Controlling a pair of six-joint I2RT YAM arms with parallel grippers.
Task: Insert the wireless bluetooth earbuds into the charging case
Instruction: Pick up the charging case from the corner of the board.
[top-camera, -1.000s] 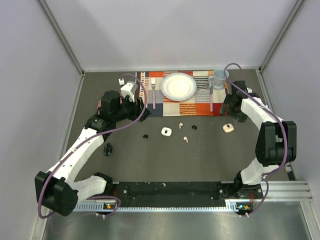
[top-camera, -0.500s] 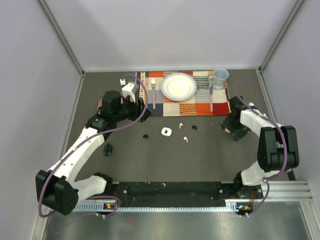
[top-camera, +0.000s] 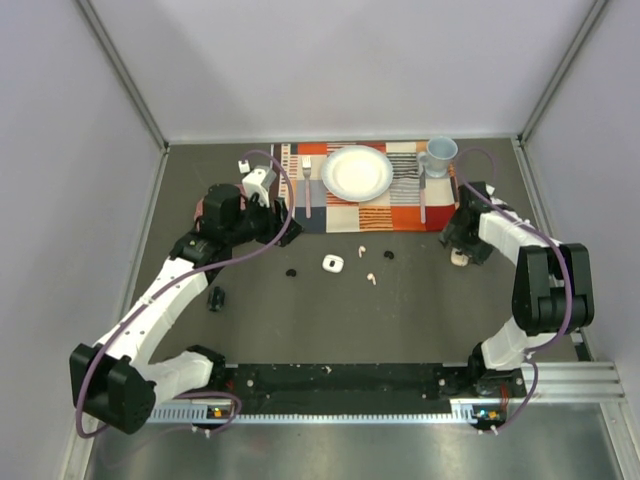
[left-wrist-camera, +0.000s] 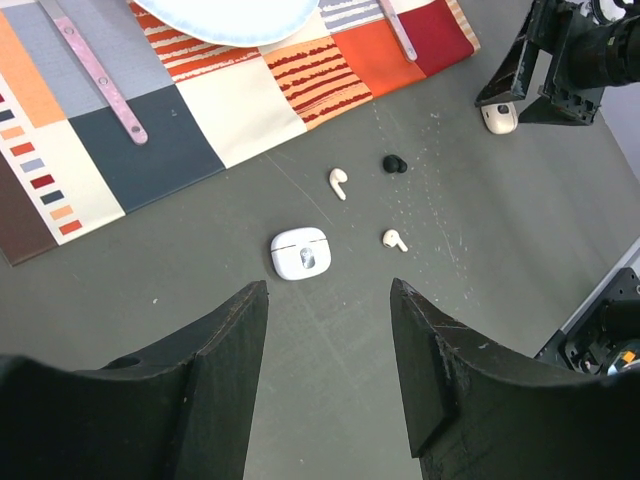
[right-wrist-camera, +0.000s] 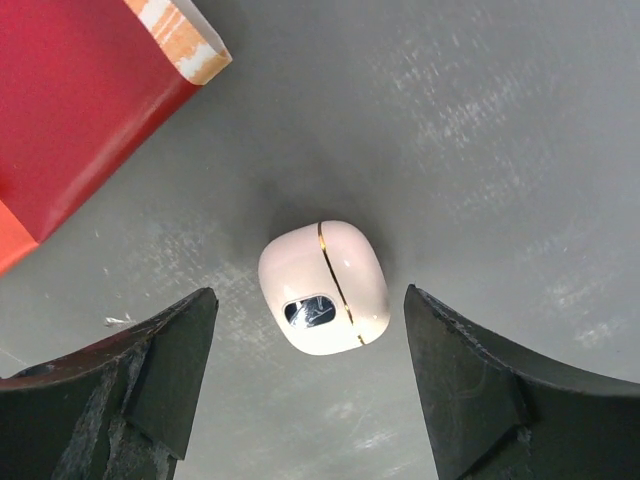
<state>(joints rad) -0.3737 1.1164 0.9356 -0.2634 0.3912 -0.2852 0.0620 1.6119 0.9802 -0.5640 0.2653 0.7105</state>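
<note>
Seen from above, the right gripper (top-camera: 462, 247) hangs low over a pink case (top-camera: 459, 259) on the bare table just off the corner of the placemat (top-camera: 400, 212). The left gripper (top-camera: 262, 192) is up near the mat's other end, well apart from the small things. A white case (top-camera: 333, 263) lies mid-table, with a pale earbud (top-camera: 362, 250), a second pale earbud (top-camera: 371, 280) and a black earbud (top-camera: 388, 254) near it, all loose on the table and in no case. The left wrist camera shows its own fingers (left-wrist-camera: 200, 380) standing apart with nothing between them, looking down on the white case and those loose buds. The right wrist camera shows the jaws spread wide on either side of the pink case without touching it. The case's lid seam looks shut, and it lies closer to one finger than the other. The nearer finger would likely meet the smooth, rounded shell first and could shove or spin it away instead of pinching it. With the lid down, no bud can go in until the case is opened, and a hard squeeze across the seam might hold it closed.
</note>
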